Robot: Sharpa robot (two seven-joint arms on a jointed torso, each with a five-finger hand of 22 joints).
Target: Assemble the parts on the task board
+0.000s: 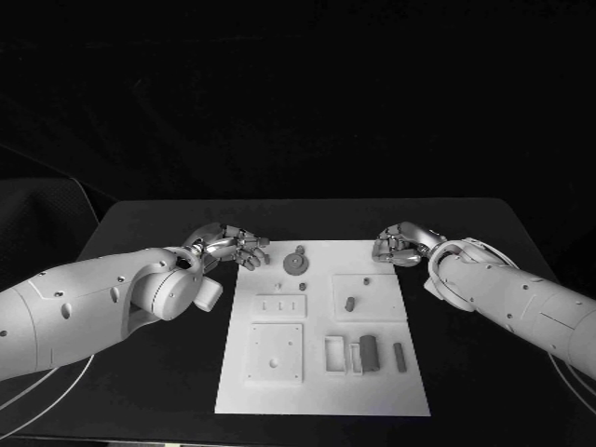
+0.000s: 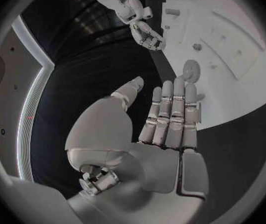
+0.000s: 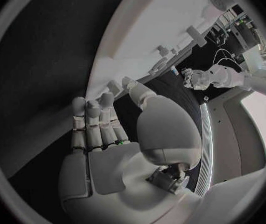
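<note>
The white task board (image 1: 325, 396) lies in the middle of the black table. On its far end a round grey part (image 1: 295, 262) lies flat, with a small peg (image 1: 364, 278) and a short upright part (image 1: 350, 302) to its right. Two grey bars (image 1: 370, 352) lie nearer me. My left hand (image 1: 231, 249) hovers at the board's far left corner, fingers straight and side by side, palm bare (image 2: 164, 129); the round part (image 2: 190, 70) lies just past its fingertips. My right hand (image 1: 403, 245) is at the far right corner, also holding nothing (image 3: 108, 134).
Raised white blocks and frames sit on the board: a plate with slots (image 1: 280, 305), a square plate (image 1: 277, 352) and a small frame (image 1: 336, 354). Black table (image 1: 164, 391) surrounds the board on both sides.
</note>
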